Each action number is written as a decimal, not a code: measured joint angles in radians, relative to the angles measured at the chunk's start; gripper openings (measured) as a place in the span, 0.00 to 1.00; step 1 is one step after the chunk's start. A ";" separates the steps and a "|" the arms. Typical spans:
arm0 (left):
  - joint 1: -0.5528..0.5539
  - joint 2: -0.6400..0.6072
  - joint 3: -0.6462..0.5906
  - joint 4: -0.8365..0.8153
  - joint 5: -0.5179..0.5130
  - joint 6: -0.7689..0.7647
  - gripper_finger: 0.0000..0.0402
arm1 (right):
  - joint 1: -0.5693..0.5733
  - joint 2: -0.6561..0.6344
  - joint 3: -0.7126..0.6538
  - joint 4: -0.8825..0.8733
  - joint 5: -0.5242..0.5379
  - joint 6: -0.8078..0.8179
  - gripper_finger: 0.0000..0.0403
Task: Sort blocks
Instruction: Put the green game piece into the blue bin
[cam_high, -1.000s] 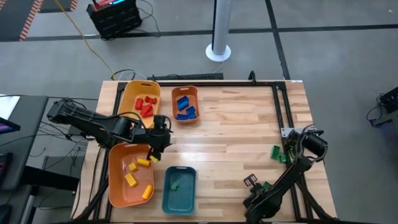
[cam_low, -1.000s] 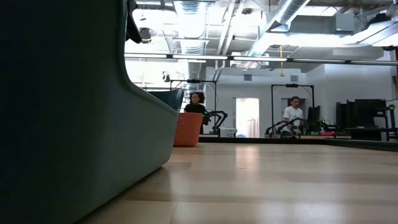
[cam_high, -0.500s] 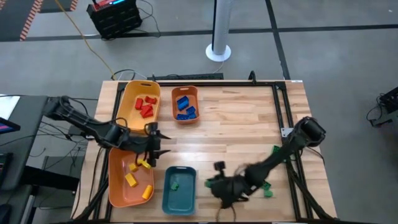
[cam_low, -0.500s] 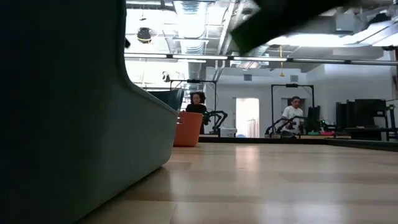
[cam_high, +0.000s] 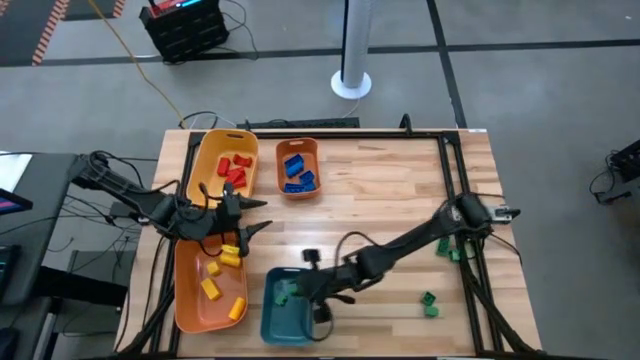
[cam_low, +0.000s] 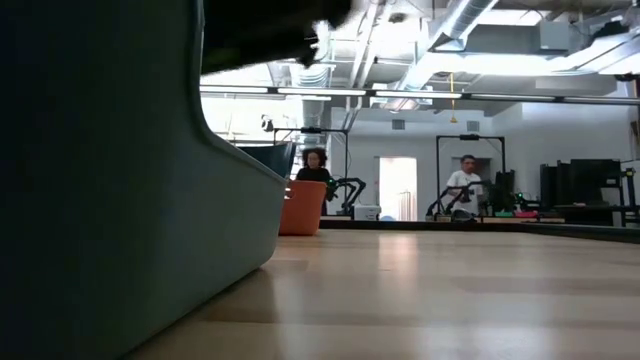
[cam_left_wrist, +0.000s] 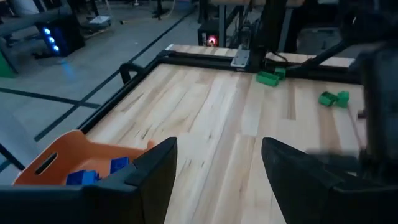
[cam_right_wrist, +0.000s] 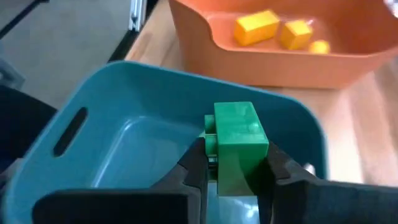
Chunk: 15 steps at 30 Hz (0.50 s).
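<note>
Right now the right claw (cam_right_wrist: 235, 165) is pinched on a green block (cam_right_wrist: 237, 138), held above the teal tray (cam_right_wrist: 124, 134), over its open inside; block sits upright between the two dark fingers (cam_right_wrist: 193, 163), top half sticking out past them. High view puts this right claw (cam_high: 300, 290) over the teal tray (cam_high: 288, 318) near the front edge of the bench (cam_high: 390, 190), arm stretched across from the right side. A green bit (cam_high: 283, 294) shows in that tray by the claw, can't tell from above if it's the held one or one already lying inside

Left claw (cam_high: 243, 216) is spread wide, holding nothing, hovering between the yellow tray (cam_high: 213, 150) and the big orange tray (cam_high: 190, 290), at the orange tray's back rim. Left wrist view shows its fingers (cam_left_wrist: 155, 171) apart with bare bench (cam_left_wrist: 211, 118) between them

Blocks elsewhere: red blocks (cam_high: 235, 170) in the yellow tray, blue blocks (cam_high: 297, 172) in the small orange tray (cam_high: 298, 147), yellow blocks (cam_high: 222, 280) in the big orange tray, one (cam_high: 231, 252) close under the left claw. Loose green blocks still out on the bench, well apart from both claws: a pair (cam_high: 446, 246) by the right rail and another (cam_high: 429, 303) nearer the front right. Left wrist view also catches these greens (cam_left_wrist: 268, 77) and (cam_left_wrist: 333, 98) far off, plus blue blocks (cam_left_wrist: 93, 173) in the small orange tray (cam_left_wrist: 56, 155)

Low view is partly blocked by the teal tray wall (cam_low: 110, 200); two people stand in the room far behind
</note>
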 joint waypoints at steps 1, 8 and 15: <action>-0.002 0.000 -0.001 -0.001 -0.001 -0.005 0.57 | -0.004 0.029 0.031 -0.013 -0.016 0.003 0.19; -0.011 0.007 -0.008 -0.018 -0.003 0.001 0.57 | -0.011 0.169 0.219 -0.215 -0.039 -0.017 0.28; -0.011 0.006 -0.008 -0.011 -0.004 0.014 0.57 | -0.025 0.189 0.258 -0.296 -0.047 0.010 0.59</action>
